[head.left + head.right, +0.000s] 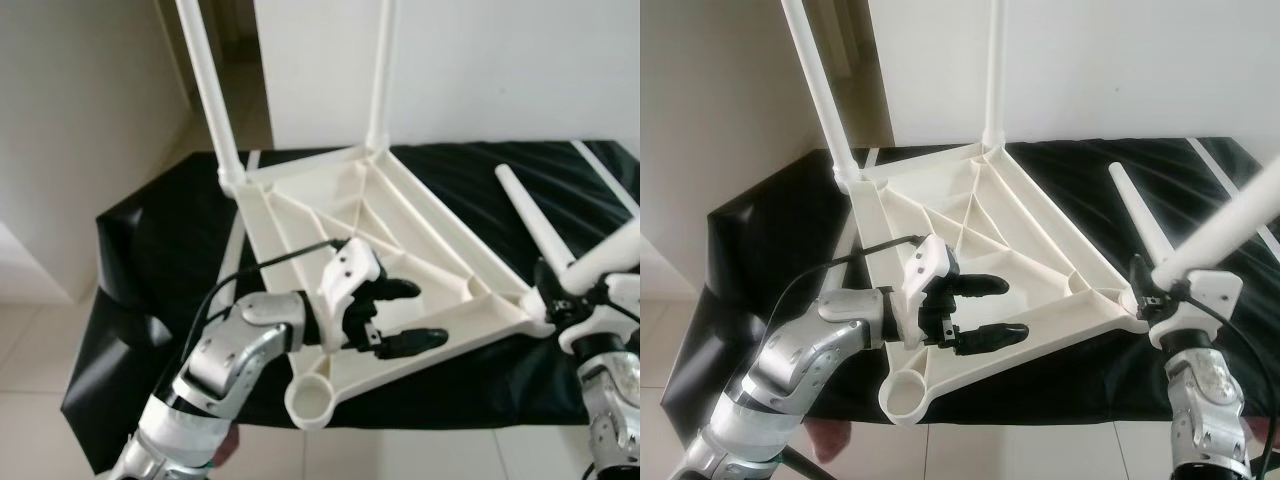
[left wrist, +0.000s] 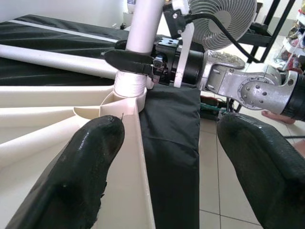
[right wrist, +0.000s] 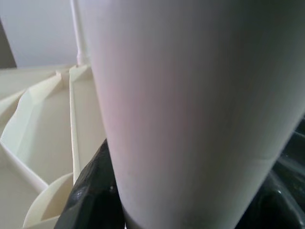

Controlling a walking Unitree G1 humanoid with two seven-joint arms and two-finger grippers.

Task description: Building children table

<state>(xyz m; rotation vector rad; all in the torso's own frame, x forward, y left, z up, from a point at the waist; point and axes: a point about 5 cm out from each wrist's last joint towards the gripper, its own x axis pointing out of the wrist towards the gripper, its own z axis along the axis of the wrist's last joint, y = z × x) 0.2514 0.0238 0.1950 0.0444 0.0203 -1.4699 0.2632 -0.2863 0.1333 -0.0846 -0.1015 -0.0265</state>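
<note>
The white plastic table top (image 1: 400, 215) lies upside down on a black-covered surface. Two white legs (image 1: 212, 90) stand upright in its far corners. My right gripper (image 1: 560, 300) is shut on a third leg (image 1: 1230, 235), which tilts up from the near right corner socket (image 2: 129, 88). In the left wrist view the right gripper's black fingers (image 2: 128, 59) clamp that leg just above the socket. My left gripper (image 1: 405, 315) is open over the near rim, with nothing between its fingers. The near left corner socket (image 1: 310, 400) is empty. Another leg (image 1: 535, 220) lies loose on the cloth.
The black cloth (image 1: 150, 250) hangs over the surface's edges, with pale tiled floor (image 1: 40, 380) below. A white wall (image 1: 480, 70) stands close behind. A standing fan (image 2: 224, 19) is beyond the right arm.
</note>
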